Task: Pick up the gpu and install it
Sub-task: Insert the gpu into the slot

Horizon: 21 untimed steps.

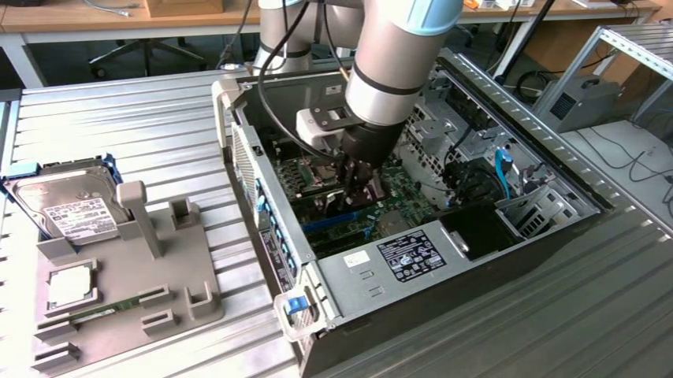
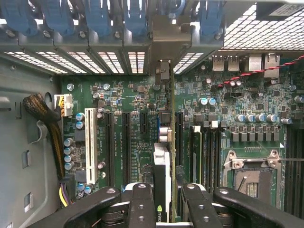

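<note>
Gripper (image 2: pixel 166 202) is clamping the gpu (image 2: pixel 163 161) between partly closed fingers. The card is standing edge-on inside the open computer case (image 1: pixel 263 205), running along the motherboard (image 2: pixel 137 99) slots. Cannot tell if seated. White slot (image 2: pixel 91 147) and memory slots (image 2: pixel 204 147) are flanking it. Hard drive (image 1: pixel 68 209) is lying outside on the grey tray (image 1: pixel 126 291).

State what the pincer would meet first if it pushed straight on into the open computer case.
The pincer grips the gpu edge-on, so the card leads. It would probably meet the green motherboard first, at or beside a long black slot; the remaining gap is unclear.
</note>
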### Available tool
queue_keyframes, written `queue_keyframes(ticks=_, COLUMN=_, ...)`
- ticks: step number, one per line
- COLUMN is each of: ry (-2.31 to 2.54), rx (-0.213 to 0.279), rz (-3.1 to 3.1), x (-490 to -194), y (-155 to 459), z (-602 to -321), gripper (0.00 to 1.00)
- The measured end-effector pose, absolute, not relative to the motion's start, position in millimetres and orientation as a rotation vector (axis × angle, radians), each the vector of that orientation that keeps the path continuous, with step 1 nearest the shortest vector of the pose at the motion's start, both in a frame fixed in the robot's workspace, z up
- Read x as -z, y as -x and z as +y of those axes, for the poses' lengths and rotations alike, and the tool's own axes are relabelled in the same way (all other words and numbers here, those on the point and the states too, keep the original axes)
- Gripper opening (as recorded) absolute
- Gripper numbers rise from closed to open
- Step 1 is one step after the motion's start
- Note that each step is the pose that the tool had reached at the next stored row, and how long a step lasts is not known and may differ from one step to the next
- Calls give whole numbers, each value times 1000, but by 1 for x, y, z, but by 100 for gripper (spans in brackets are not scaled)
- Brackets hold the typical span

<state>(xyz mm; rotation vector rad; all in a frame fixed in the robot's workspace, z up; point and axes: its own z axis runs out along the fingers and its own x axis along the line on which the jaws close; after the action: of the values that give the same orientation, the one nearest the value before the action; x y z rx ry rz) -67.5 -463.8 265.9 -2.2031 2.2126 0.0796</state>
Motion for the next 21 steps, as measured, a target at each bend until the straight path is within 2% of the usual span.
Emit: queue_keyframes(ticks=21, ry=2203, rx=-80, rz=2213, x=-262, y=69, z=-464, gripper=27)
